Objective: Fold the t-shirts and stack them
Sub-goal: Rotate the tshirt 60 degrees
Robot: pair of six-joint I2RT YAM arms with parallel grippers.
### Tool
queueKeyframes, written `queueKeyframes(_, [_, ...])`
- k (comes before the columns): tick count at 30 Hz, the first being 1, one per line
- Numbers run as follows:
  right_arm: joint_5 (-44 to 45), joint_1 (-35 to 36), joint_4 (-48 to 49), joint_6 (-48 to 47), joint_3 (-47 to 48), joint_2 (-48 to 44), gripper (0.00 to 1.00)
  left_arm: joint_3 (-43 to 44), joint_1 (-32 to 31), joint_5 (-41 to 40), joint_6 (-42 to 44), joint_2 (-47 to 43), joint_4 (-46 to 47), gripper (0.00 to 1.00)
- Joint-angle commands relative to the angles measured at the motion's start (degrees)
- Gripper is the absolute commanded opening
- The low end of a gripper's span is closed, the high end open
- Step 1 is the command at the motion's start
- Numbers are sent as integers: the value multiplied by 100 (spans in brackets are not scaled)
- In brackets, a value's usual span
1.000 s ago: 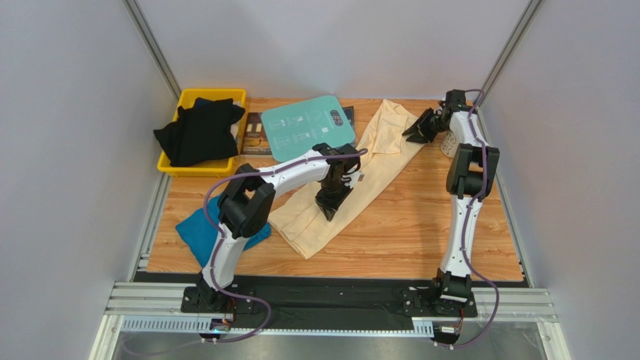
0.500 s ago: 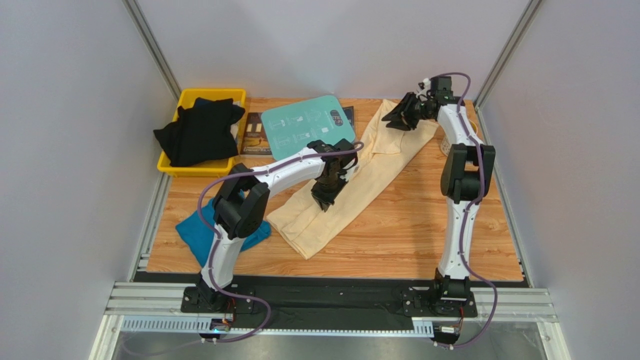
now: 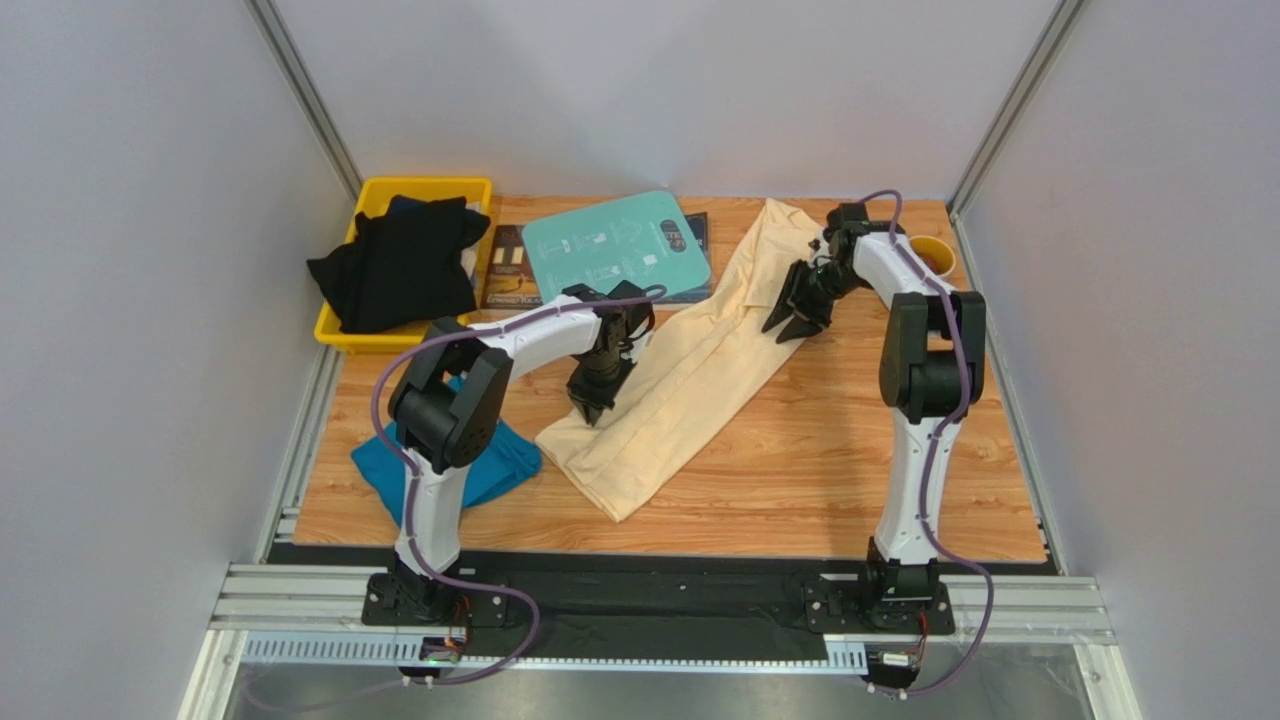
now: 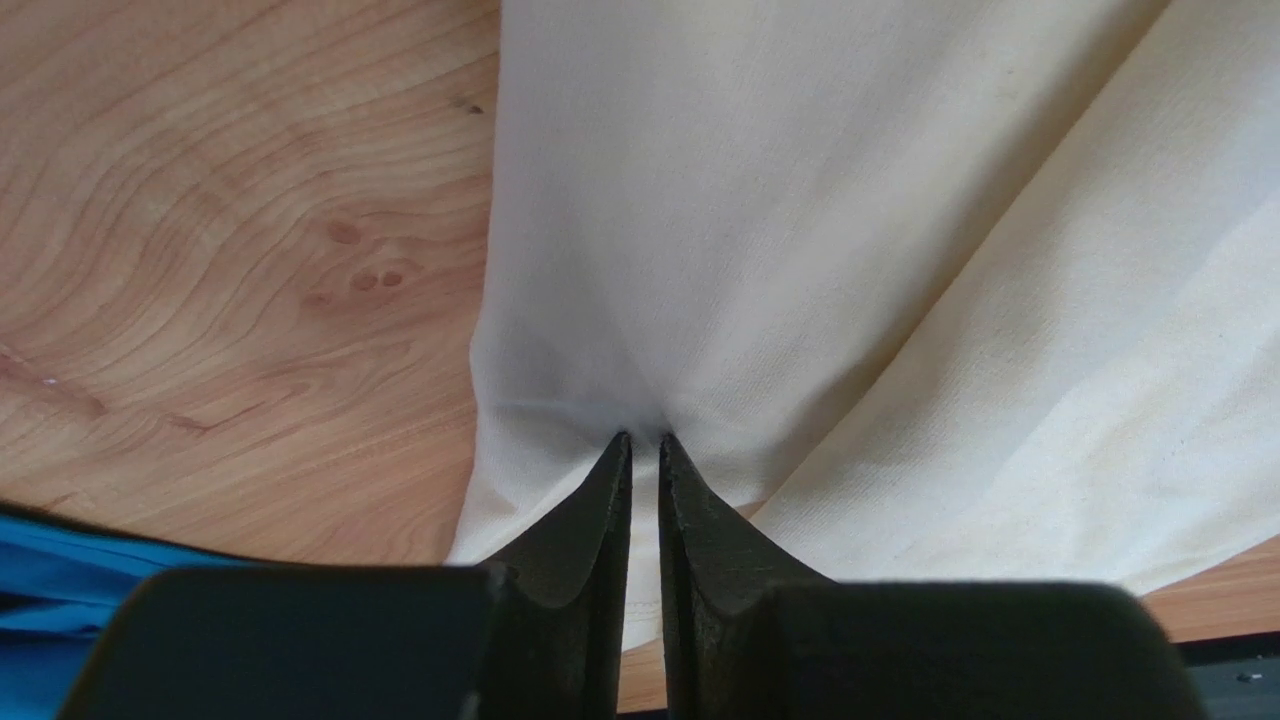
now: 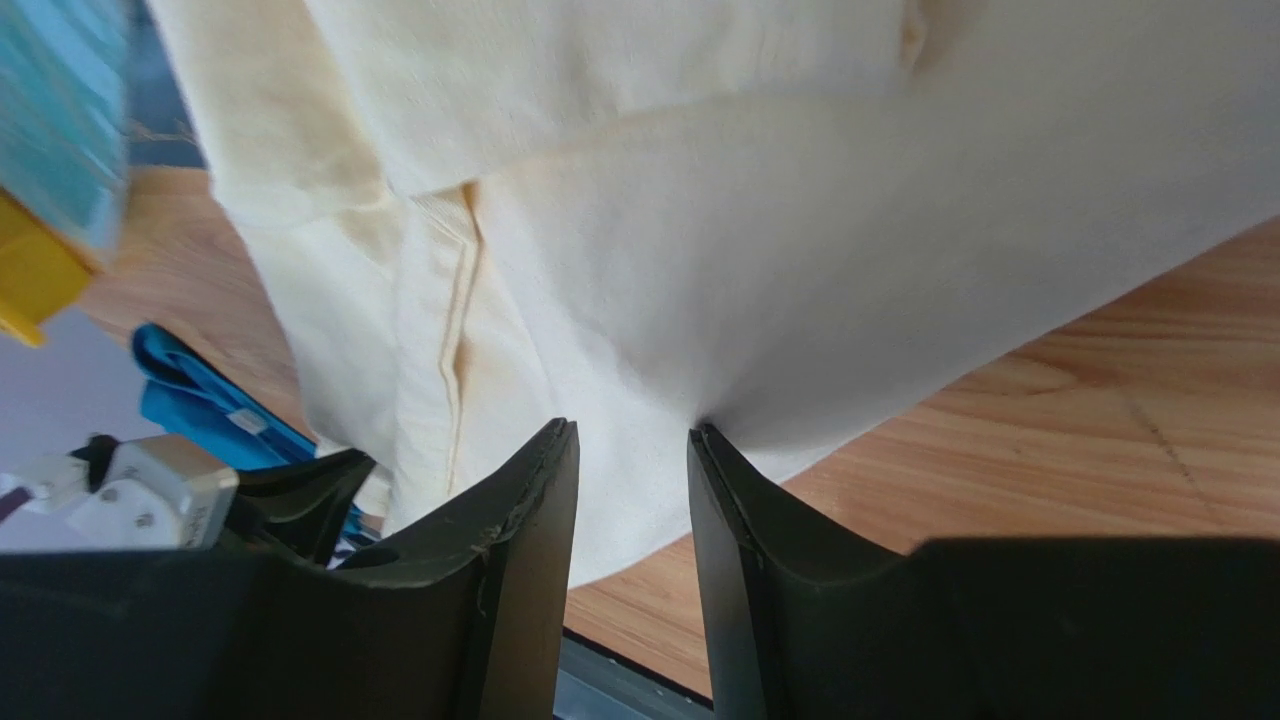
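A cream t-shirt (image 3: 699, 368) (image 4: 842, 195) (image 5: 781, 225) lies in a long diagonal strip on the wooden table (image 3: 842, 465). My left gripper (image 3: 589, 402) (image 4: 643, 438) points down at its left edge. The jaws are nearly together and the tips pinch a small pucker of the cloth. My right gripper (image 3: 784, 323) (image 5: 631, 428) is at the shirt's right edge. Its jaws stand apart, with cloth showing in the gap. A teal t-shirt (image 3: 398, 465) (image 4: 60, 563) lies crumpled at the near left. Black t-shirts (image 3: 394, 263) are heaped in a yellow bin (image 3: 376, 339).
A rigid teal board (image 3: 616, 248) lies at the back on a dark printed sheet (image 3: 508, 267), just left of the cream shirt's top. A yellow cup (image 3: 935, 255) stands at the far right, behind the right arm. Grey walls close in both sides.
My left gripper slid left from the cream shirt's middle to its left edge. My right gripper moved from the shirt's top right end a little nearer along its right edge.
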Motion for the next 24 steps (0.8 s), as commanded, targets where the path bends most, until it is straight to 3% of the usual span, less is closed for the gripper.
queueKeyframes(1, [642, 410, -395, -303, 82, 129, 40, -95, -82, 393, 132, 126, 206, 15])
queueKeyframes(6, [1019, 621, -587, -84, 450, 734, 38, -262, -108, 692, 140, 65, 179, 0])
queueKeyframes(10, [1345, 639, -1106, -75, 1117, 1228, 2, -464, -205, 807, 219, -128, 101, 0])
queueKeyframes(16, [1899, 630, -1467, -180, 1032, 1229, 2, -631, -661, 894, 325, -427, 12, 0])
queueKeyframes(24, [2154, 393, -1528, -22, 714, 868, 3, -52, -987, 1027, 413, -32, -181, 0])
